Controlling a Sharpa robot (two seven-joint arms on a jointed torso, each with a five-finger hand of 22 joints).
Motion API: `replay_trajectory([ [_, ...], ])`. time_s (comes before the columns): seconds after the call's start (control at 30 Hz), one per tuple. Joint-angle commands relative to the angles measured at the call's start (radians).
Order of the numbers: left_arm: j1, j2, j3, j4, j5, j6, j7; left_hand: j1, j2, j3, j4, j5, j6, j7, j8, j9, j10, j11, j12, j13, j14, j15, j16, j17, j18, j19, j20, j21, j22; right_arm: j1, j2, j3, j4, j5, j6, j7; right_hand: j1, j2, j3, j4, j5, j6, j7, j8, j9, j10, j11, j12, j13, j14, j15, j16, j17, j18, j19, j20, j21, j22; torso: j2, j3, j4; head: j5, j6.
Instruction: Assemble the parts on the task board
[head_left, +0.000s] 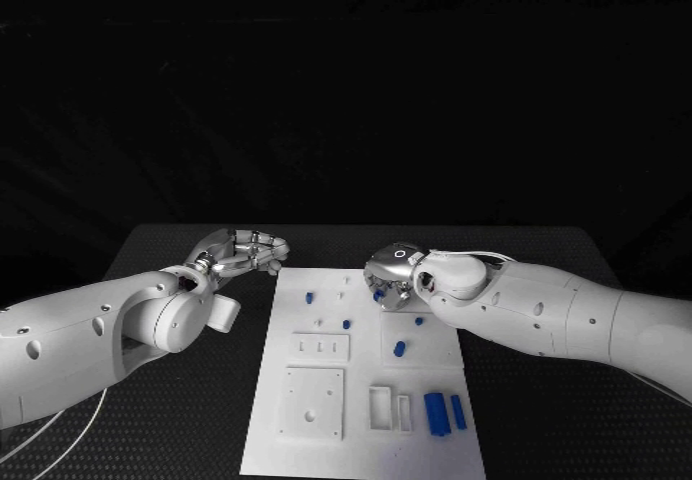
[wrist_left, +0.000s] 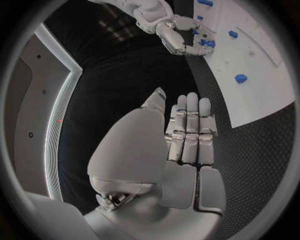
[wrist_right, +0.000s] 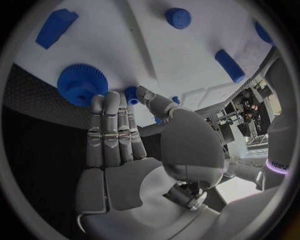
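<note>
The white task board (head_left: 361, 440) lies in the middle of the table. My right hand (head_left: 397, 280) hovers over its far end. There the thumb and a fingertip (wrist_right: 129, 111) pinch a small blue peg (wrist_right: 130, 95) right beside a blue gear (wrist_right: 81, 84). My left hand (head_left: 242, 250) hangs off the board's far left corner, fingers (wrist_left: 190, 125) straight, side by side, holding nothing. Loose blue pegs (head_left: 310, 297) (head_left: 400, 348) lie on the board, and two blue blocks (head_left: 434, 411) sit near its front right.
Two white square plates (head_left: 320, 347) (head_left: 313, 402) and white frames (head_left: 382, 408) sit on the board's near half. A blue block (wrist_right: 56, 27) and a blue cylinder (wrist_right: 178, 17) lie on the near side of the gear. Black table (head_left: 548, 420) surrounds the board.
</note>
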Motion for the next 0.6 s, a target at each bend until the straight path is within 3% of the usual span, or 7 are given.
replay_trajectory([
  [0.03, 0.002, 0.002, 0.001, 0.001, 0.004, 0.017, 0.006, -0.005, 0.000, -0.002, -0.001, 0.002, -0.001, 0.003, -0.007, -0.002, 0.002, 0.006, -0.004, -0.001, 0.001, 0.001, -0.004, 0.001, 0.018, -0.009, 0.001, 0.007, 0.021, -0.013, 0.000, -0.008, 0.005, -0.021, 0.033, -0.030, 0.005, 0.013, 0.010, -0.002, -0.001, 0.009, -0.002, 0.008, 0.004, 0.007, -0.001, 0.003, 0.008, 0.001, -0.010, 0.009, 0.003, 0.015, 0.001, -0.007, 0.012, 0.028, 0.000, -0.0009, 0.0009, -0.001, 0.001],
  [0.47, 0.003, 0.001, 0.001, 0.000, 0.004, 0.014, 0.006, -0.004, -0.001, -0.001, -0.001, 0.002, -0.001, 0.003, -0.007, -0.002, 0.002, 0.006, -0.005, -0.001, 0.001, 0.001, -0.004, 0.002, 0.018, -0.009, 0.002, 0.007, 0.021, -0.009, -0.024, -0.005, 0.065, -0.039, -0.075, -0.106, 0.005, -0.001, 0.039, 0.003, -0.001, 0.020, -0.008, 0.012, 0.015, 0.020, -0.007, 0.003, 0.022, 0.004, -0.017, 0.031, 0.009, 0.015, -0.003, -0.013, 0.055, 0.026, 0.000, -0.0024, -0.0006, -0.002, 0.012],
  [0.6, 0.004, 0.002, 0.001, -0.004, 0.004, 0.014, 0.006, -0.003, -0.001, -0.001, -0.001, 0.002, -0.002, 0.003, -0.007, -0.002, 0.002, 0.006, -0.005, -0.001, 0.001, 0.001, -0.004, 0.002, 0.018, -0.010, 0.002, 0.007, 0.021, -0.006, -0.018, -0.003, 0.071, -0.062, -0.098, -0.133, 0.006, -0.006, 0.045, 0.007, -0.001, 0.022, -0.008, 0.012, 0.017, 0.021, -0.007, 0.002, 0.025, 0.004, -0.018, 0.034, 0.008, 0.015, -0.004, -0.014, 0.063, 0.026, 0.000, -0.0013, 0.0001, -0.002, 0.015],
])
